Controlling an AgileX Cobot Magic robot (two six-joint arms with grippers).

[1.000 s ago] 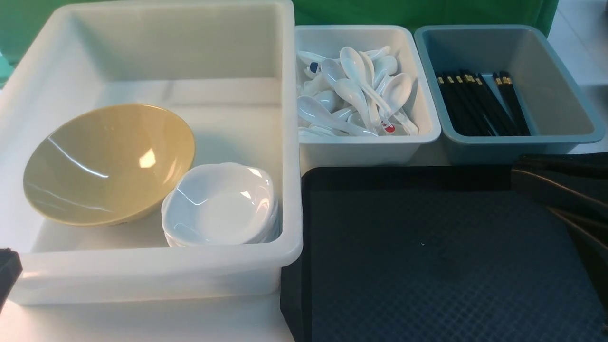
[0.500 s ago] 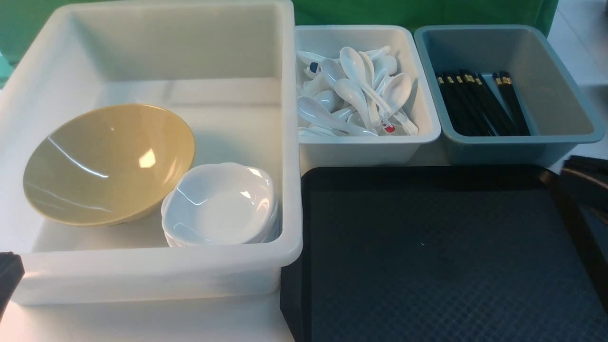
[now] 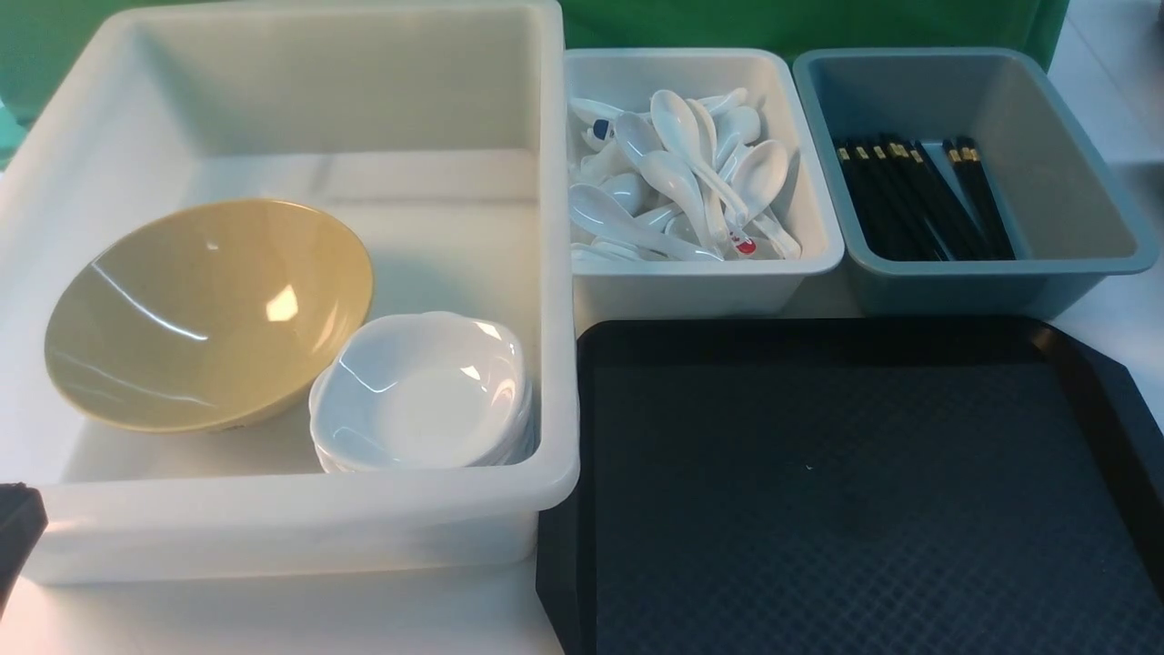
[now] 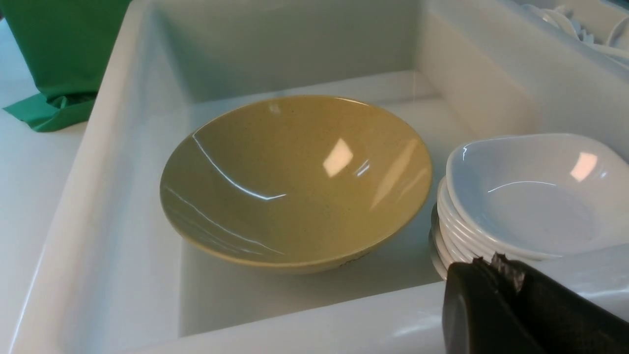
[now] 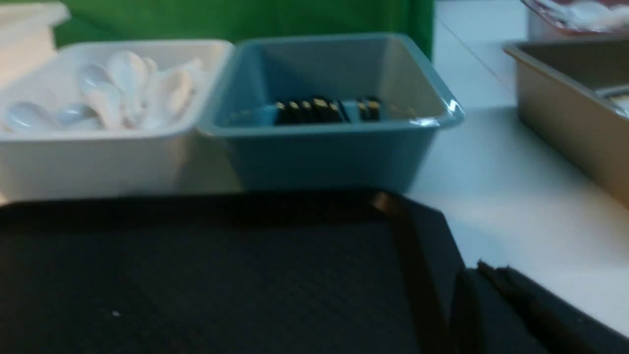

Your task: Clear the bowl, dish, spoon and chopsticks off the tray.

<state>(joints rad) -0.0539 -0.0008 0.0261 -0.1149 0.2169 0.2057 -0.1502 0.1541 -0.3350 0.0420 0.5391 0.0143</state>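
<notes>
The black tray [image 3: 846,346] lies bare at the front right. The yellow bowl [image 3: 209,314] sits tilted in the big white tub [image 3: 300,509], beside a stack of white dishes whose top dish [image 3: 423,391] shows. White spoons [image 3: 677,177] fill the small white tub. Black chopsticks [image 3: 923,196] lie in the grey-blue tub. My left gripper [image 4: 489,263] is shut and empty, by the big tub's front wall near the dish stack [image 4: 530,196]. My right gripper [image 5: 491,272] is nearly shut, beside the tray's right corner [image 5: 422,221].
The small white tub [image 3: 700,268] and the grey-blue tub [image 3: 982,273] stand behind the tray. A green cloth [image 3: 800,23] hangs at the back. A tan metal pan [image 5: 575,98] stands on the white table to the right.
My right arm has drawn back to the right and left the front view. The left arm and everything in the tubs stay still.
</notes>
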